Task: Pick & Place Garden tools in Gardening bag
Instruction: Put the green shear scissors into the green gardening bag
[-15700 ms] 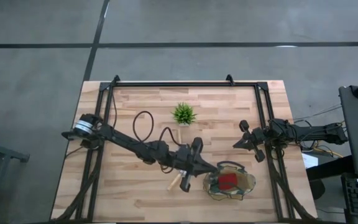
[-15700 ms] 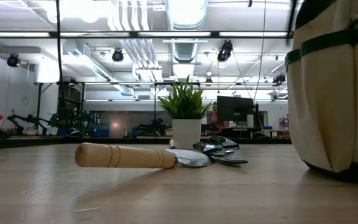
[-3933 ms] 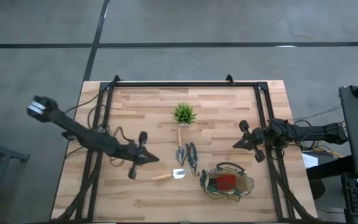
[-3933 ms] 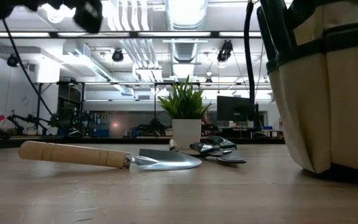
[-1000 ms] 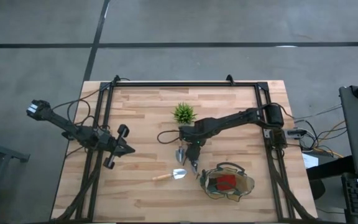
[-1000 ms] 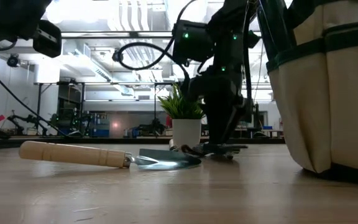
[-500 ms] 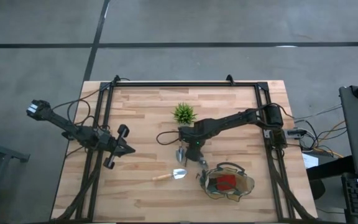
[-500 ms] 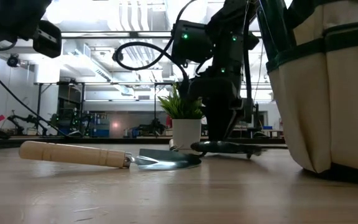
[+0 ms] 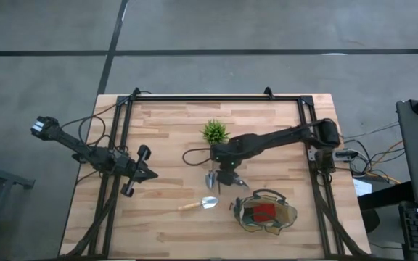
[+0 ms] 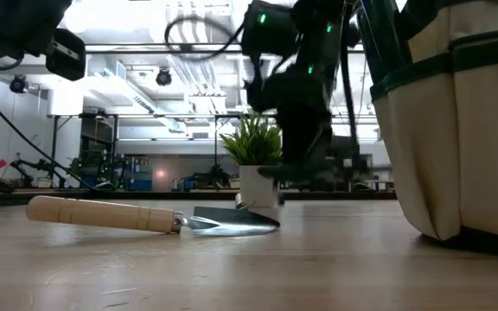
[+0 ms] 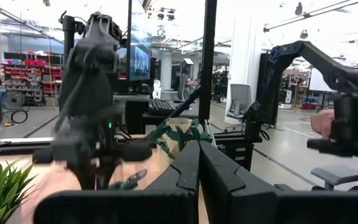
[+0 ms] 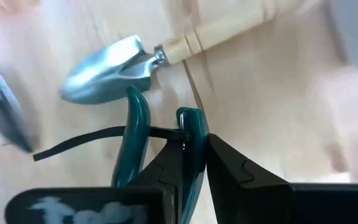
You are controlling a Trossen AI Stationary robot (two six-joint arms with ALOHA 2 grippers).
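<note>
The right tool (image 9: 228, 176) hangs over the middle of the wooden surface (image 9: 165, 123), between the small potted plant (image 9: 214, 133) and the gardening bag (image 9: 266, 212). Its fingers (image 12: 229, 180) are pinched in on the teal-handled pruning shears (image 12: 137, 134). In the right wrist view the handles run up from between the two dark fingers, and a thin black strap crosses them. In the low view the shears (image 10: 305, 172) are carried clear of the boards in front of the plant pot, though that part of the view is smeared, so the exact tilt is hard to judge.

Below the raised shears, one silver trowel (image 9: 209, 176) lies with its wooden handle pointing toward the plant. A second trowel (image 9: 199, 204) lies nearer the front edge, its blade pointing toward the bag. The olive-tan bag stands near the front right of the surface with its mouth open upward and a red item (image 9: 266, 211) inside it.

The left tool (image 9: 138, 172) waits well apart over the left side of the surface, its two dark fingers (image 11: 194, 168) pressed together with nothing between them.
</note>
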